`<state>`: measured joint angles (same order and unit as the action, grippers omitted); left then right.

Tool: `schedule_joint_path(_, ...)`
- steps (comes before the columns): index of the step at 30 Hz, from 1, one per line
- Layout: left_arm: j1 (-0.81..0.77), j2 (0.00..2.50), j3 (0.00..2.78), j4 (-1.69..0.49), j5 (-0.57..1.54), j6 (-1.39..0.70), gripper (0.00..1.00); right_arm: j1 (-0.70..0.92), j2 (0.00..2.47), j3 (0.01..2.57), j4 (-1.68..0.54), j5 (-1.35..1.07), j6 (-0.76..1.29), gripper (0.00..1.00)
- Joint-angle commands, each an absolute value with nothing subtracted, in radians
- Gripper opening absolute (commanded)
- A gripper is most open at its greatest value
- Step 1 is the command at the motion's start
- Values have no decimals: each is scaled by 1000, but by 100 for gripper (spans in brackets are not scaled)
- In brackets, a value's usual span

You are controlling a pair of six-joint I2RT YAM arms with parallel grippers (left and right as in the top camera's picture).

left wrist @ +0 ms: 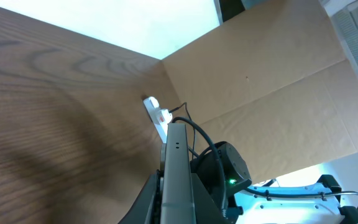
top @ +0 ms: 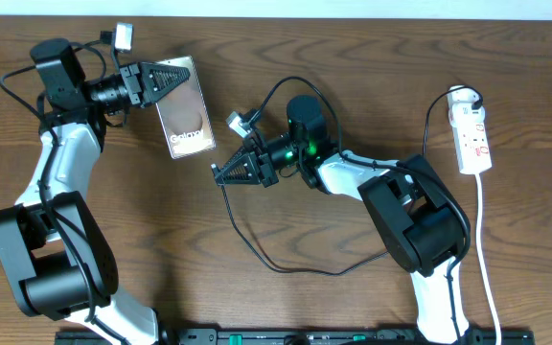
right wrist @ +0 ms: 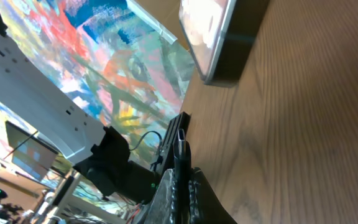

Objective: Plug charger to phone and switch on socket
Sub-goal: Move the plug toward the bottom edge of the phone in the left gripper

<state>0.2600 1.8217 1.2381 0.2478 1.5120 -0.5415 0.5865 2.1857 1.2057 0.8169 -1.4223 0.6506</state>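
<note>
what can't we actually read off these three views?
- Port on the flat brown-grey Galaxy phone: too small overhead; right wrist view blurs it and the top edge cuts it.
- Switch state on the white power strip: too small overhead; tiny in left wrist view, partly behind the phone.
- Plug tip of the thin black charger cable: overhead, the right gripper covers it; blurred in right wrist view.

The wooden table is carrying the socket near its right edge, towards the far corner. Its white cord is running to the near edge. The charger is lying looped across the middle.
</note>
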Motion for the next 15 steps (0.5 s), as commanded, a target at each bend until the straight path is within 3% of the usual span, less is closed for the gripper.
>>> schedule_joint_path(1,255,1810,1247,258,1525,-527,8,590,2185,1216,822,-1443,684,1)
schedule_joint_path(15,201,1810,1247,270,1500,-510,7,590,2185,1216,849,-1447,699,1)
